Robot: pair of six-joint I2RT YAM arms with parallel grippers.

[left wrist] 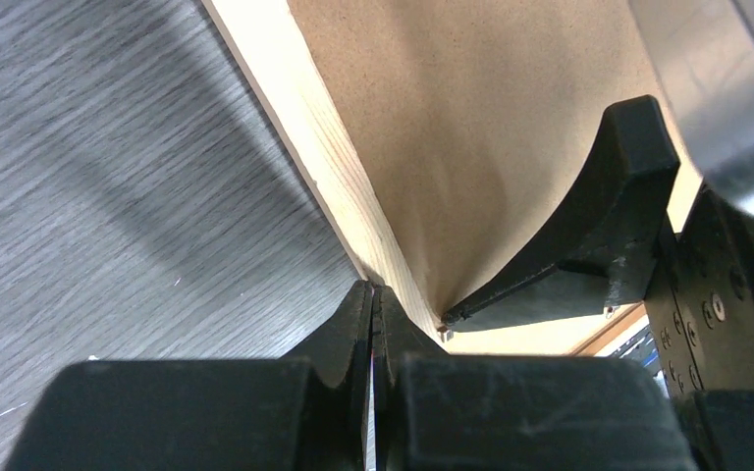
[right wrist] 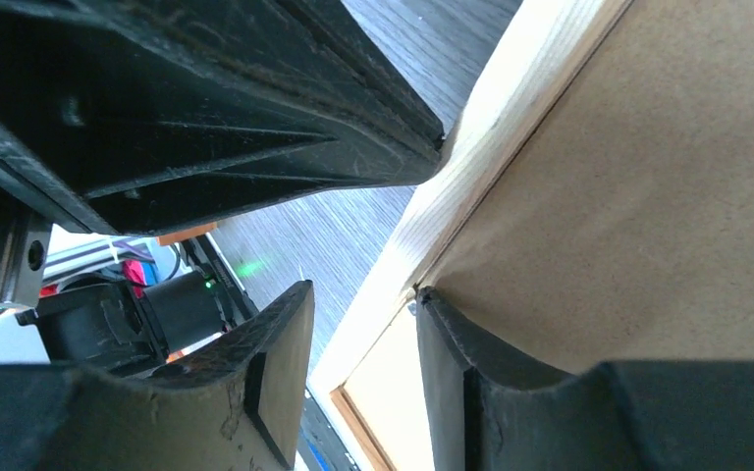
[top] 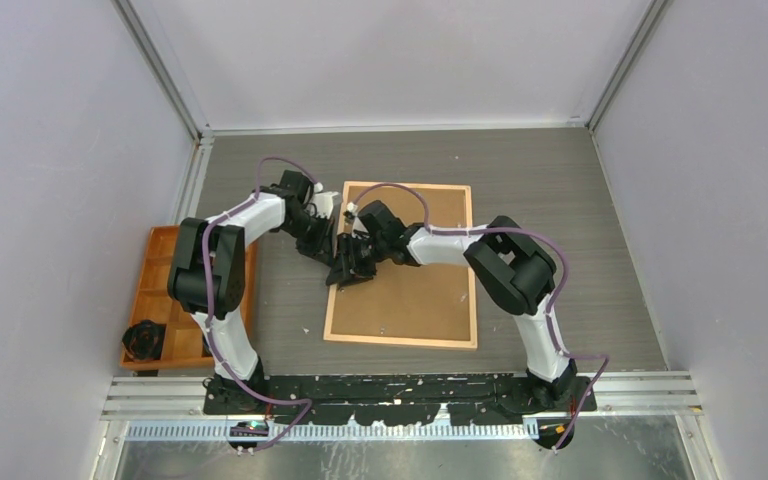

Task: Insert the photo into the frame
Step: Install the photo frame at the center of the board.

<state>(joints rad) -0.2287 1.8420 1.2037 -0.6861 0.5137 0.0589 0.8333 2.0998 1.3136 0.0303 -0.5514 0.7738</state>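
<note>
The frame (top: 400,341), thin light wood strips, lies flat in the middle of the table with a brown backing board (top: 420,295) filling it. The photo is hidden. Both grippers meet at the frame's left rail. My left gripper (left wrist: 373,290) is shut, its tips resting against the outer side of the rail (left wrist: 329,162). My right gripper (right wrist: 363,319) is open and straddles the same rail (right wrist: 471,147): one fingertip (right wrist: 432,304) sits on the board at the seam with the rail, the other hangs over the table outside. From above, the left gripper (top: 340,272) and right gripper (top: 362,262) almost touch.
An orange compartment tray (top: 175,290) sits at the left edge of the table, with a black object (top: 143,340) in its near corner. Grey walls close in the table on three sides. Grey wood-grain tabletop (top: 560,220) surrounds the frame.
</note>
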